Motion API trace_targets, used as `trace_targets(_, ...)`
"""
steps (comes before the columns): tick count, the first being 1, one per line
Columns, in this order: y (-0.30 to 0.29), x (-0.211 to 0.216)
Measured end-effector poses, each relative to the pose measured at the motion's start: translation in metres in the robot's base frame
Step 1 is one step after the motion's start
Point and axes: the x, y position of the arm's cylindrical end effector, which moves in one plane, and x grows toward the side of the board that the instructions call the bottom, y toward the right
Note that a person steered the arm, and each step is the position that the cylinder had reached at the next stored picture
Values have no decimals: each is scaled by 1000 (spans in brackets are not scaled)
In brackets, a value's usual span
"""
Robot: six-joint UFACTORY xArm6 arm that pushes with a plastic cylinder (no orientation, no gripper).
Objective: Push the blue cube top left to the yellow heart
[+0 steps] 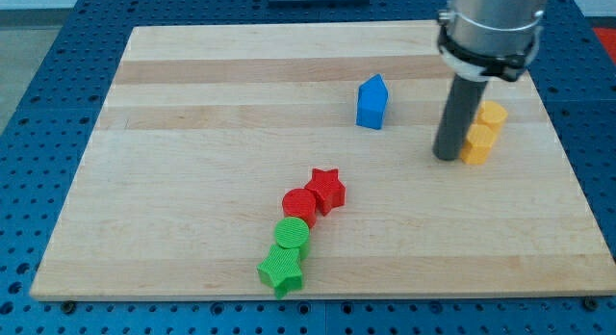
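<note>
Blue cube point(372, 103) stands upright, peaked end up, left of tool tip point(448, 158).

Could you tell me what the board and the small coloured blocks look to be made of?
The board looks like pale, matte wood: lengthwise grain and plank bands show. The red star and green star look like matte plastic, perhaps printed, with faintly ridged tops; I can't be certain.

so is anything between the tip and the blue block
No. My tip sits to the view's right of the blue block, with only bare board between them. The yellow blocks lie just beside my tip, on its right in the view.
</note>
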Motion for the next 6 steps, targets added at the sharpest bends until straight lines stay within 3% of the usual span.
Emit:
trace_targets(1,28,-2)
trace_targets(2,11,-2)
trace_targets(4,-148,-6)
trace_targets(5,-184,-28)
trace_targets(6,-153,-57)
